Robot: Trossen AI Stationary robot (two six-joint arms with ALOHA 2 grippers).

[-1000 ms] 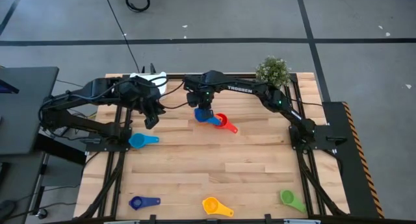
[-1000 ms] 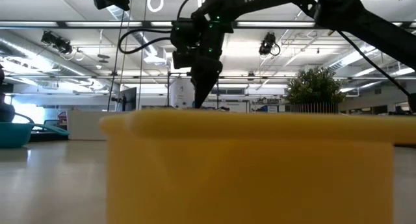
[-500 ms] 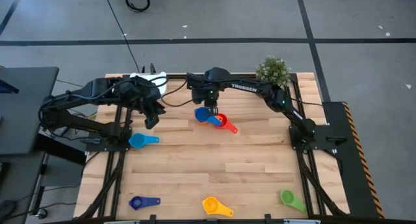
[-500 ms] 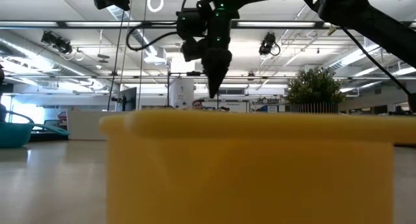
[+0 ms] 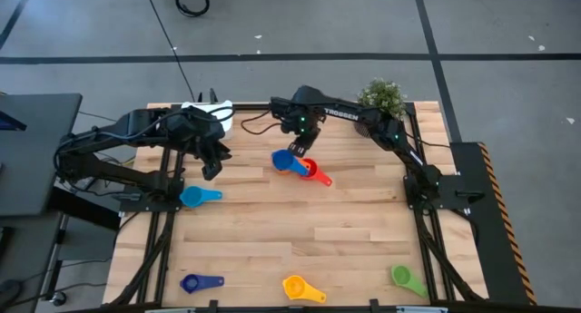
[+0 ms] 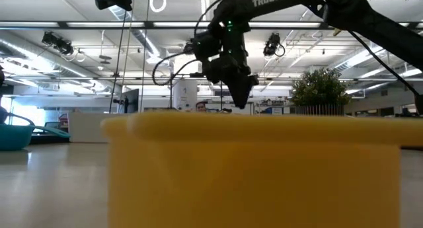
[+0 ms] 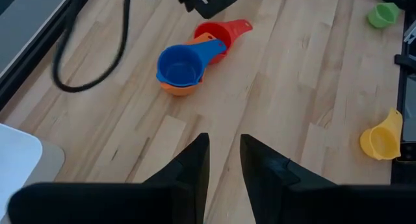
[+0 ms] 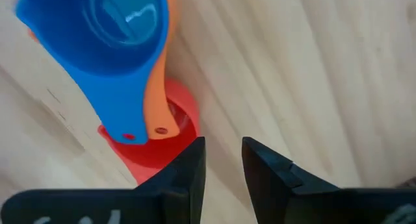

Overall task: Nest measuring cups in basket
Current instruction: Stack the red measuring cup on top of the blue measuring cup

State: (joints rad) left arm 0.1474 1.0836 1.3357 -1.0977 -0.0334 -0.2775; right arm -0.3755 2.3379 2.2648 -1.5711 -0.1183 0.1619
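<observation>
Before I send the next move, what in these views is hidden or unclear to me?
- Low view: the yellow cup fills the foreground and blocks the whole table behind it.
- High view: the basket is mostly covered by the left arm; its contents are unseen.
- Right wrist view: the red cup lies partly under the blue cup and orange cup handles.

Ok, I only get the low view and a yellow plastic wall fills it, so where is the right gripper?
Observer: The right gripper hovers right by the small blue plastic measuring cup, fingers apart and empty; the left gripper waits farther left.
Operator: Is that cup alone?
Observer: No, it sits nested in the orange plastic cup, their handles lying over the red plastic cup.
Operator: And the yellow wall?
Observer: That is the yellow plastic measuring cup at the table's near edge, by your camera.
</observation>
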